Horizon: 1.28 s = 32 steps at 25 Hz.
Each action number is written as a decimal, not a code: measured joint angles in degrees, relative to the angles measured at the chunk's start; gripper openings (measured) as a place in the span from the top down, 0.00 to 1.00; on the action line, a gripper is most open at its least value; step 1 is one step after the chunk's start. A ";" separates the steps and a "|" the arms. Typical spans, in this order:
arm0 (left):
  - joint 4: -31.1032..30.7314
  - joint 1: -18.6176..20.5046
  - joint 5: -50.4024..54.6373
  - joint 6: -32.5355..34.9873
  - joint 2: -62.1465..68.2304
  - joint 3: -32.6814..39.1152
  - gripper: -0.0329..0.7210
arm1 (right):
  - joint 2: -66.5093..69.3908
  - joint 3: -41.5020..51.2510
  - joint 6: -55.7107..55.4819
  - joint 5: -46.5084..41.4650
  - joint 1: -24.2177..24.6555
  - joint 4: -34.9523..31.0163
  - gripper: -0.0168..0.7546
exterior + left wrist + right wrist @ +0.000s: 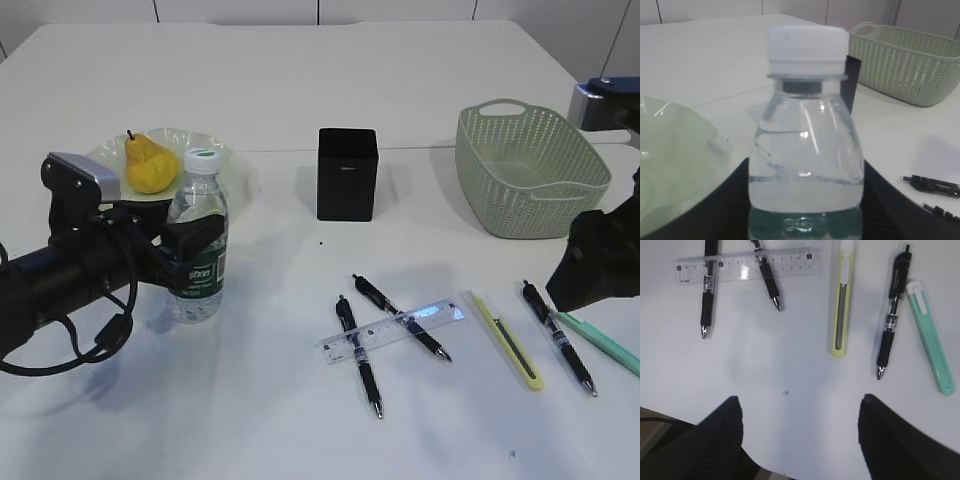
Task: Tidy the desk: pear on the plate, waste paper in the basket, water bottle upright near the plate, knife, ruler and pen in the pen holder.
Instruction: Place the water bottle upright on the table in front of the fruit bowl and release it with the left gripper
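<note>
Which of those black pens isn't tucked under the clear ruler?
The black pen on the right, lying alone between the yellow knife and the mint-green knife. The other two black pens lie under the ruler.

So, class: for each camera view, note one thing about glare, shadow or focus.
Exterior view: glare whitens part of the ruler; soft shadows lie beside the water bottle. Left wrist view: the bottle fills the frame, highlights on its shoulder, basket softer behind. Right wrist view: the knife is sharp, the dark near fingers blurred.
</note>
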<state>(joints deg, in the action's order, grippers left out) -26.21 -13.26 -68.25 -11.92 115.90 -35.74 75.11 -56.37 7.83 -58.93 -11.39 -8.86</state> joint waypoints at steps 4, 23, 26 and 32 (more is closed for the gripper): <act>0.35 0.00 -3.46 0.00 2.77 -0.92 0.45 | 0.00 0.00 0.00 0.10 0.00 0.00 0.29; 1.92 0.00 -1.46 0.00 1.97 -0.94 0.28 | 0.00 0.00 -0.02 0.10 0.00 0.37 0.29; 1.92 0.00 -0.62 0.00 1.52 -0.73 0.26 | 0.00 0.00 -0.02 0.10 0.00 0.41 0.29; 1.92 0.00 1.03 0.00 1.51 -0.72 0.23 | 0.00 0.00 -0.02 0.10 0.00 0.50 0.29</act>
<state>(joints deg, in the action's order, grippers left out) -24.29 -13.26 -67.22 -11.92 117.41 -36.45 75.11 -56.37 7.80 -58.83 -11.39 -8.35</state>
